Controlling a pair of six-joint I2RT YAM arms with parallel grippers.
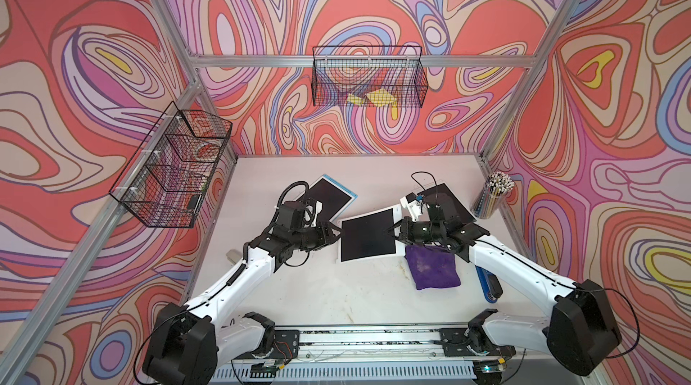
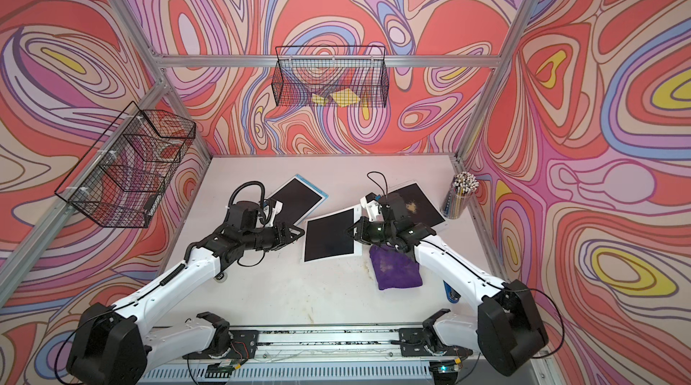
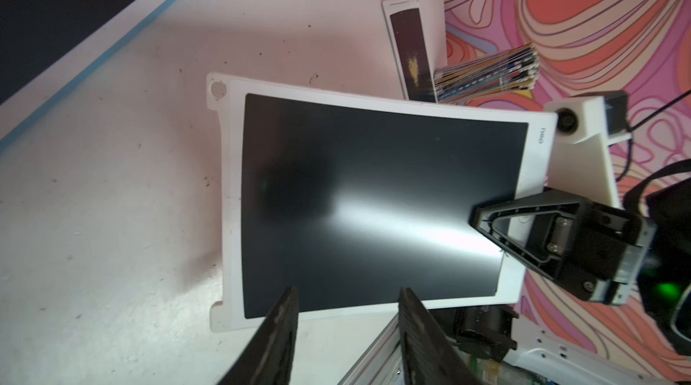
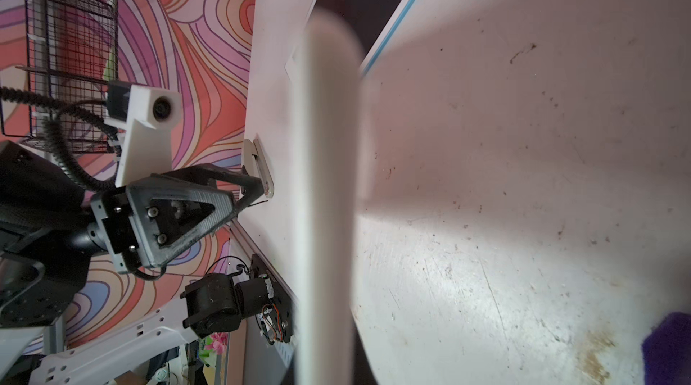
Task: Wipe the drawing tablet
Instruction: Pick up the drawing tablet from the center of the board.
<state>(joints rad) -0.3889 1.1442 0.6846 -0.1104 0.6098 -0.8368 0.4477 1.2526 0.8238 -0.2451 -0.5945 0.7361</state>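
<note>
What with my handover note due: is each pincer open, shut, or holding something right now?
Left pincer: open, holding nothing, at the edge of the drawing tablet.
Right pincer: shut on the drawing tablet, at its opposite edge.

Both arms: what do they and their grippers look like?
The left arm and right arm have white shells, black joints, thin black cables. The left gripper and right gripper are black with triangular open-frame fingers. White camera mounts sit on both wrists.
</note>
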